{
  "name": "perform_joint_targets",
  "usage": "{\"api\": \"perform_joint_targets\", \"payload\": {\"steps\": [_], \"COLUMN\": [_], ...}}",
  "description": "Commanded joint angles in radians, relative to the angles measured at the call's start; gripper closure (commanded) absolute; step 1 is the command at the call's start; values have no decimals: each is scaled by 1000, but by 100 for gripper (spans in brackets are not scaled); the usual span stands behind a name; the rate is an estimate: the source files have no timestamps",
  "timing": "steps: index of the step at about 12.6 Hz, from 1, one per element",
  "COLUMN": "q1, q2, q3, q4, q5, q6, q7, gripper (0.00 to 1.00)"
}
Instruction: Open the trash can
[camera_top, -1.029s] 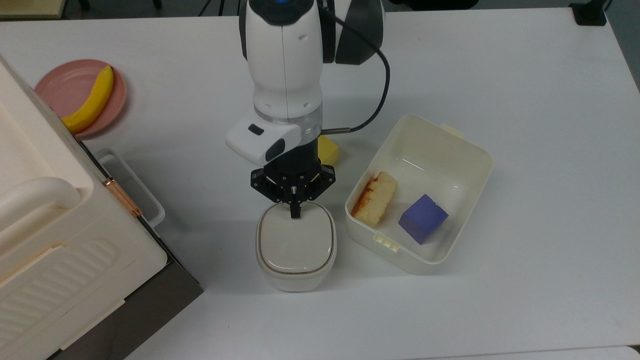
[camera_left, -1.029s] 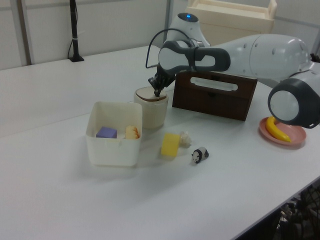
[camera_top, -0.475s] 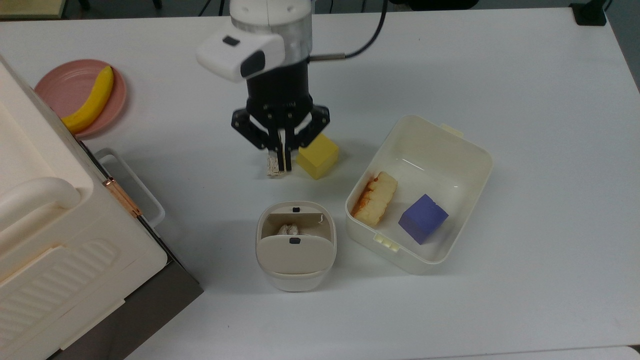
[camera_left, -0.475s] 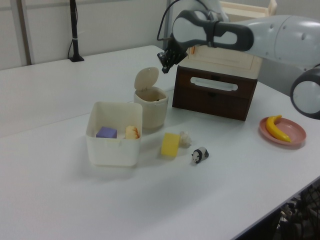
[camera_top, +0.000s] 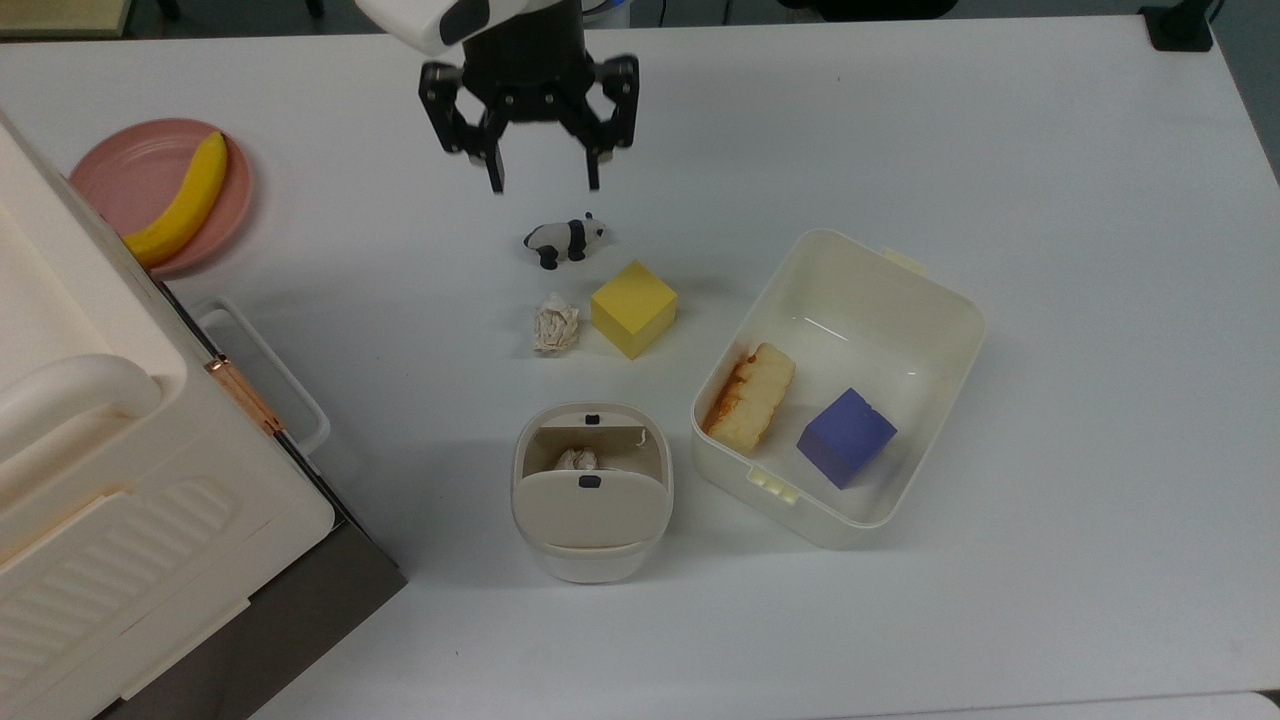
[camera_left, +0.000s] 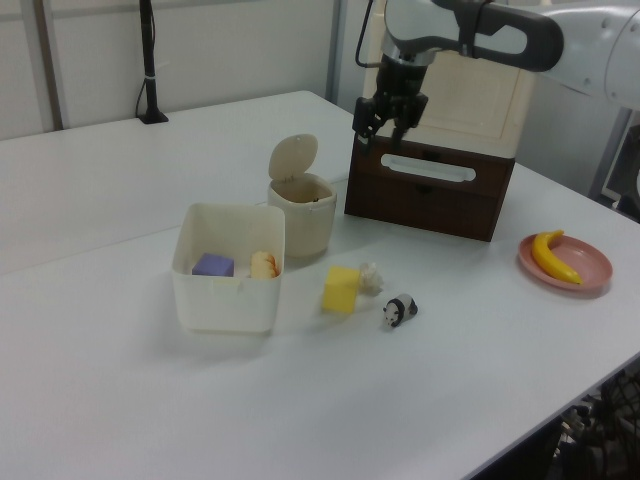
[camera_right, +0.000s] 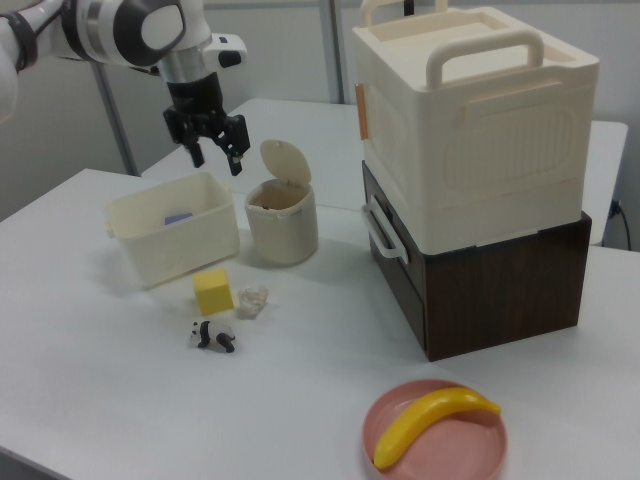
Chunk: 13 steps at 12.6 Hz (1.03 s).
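Trash can open — lid up.
The trash can (camera_top: 592, 495) stands upright on the white surface (camera_top: 1050, 250), just left of the lidless tub (camera_top: 840, 385) in the top view; its lid (camera_left: 293, 157) is tipped upright. The gripper (camera_top: 541, 183) hangs released, empty — above the toy panda (camera_top: 564, 240).

Trash can (camera_top: 592, 500) at the top view's left of tub (camera_top: 940, 300) — cube (camera_top: 634, 308) beside paper wad (camera_top: 556, 326)
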Motion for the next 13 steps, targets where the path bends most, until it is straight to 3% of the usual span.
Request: {"api": "perform_joint_targets", "payload": {"steps": [1,6,13], "q1": [18,22,16], "q2": [-67,-90,-87], "q3": [-11,-11,-12], "q4": [-51,-76,-73], "q5": [-61,-108,-94], "q6": [-118,-146,-144], "q7": [-55,-58,-46], "gripper": [0,0,0]}}
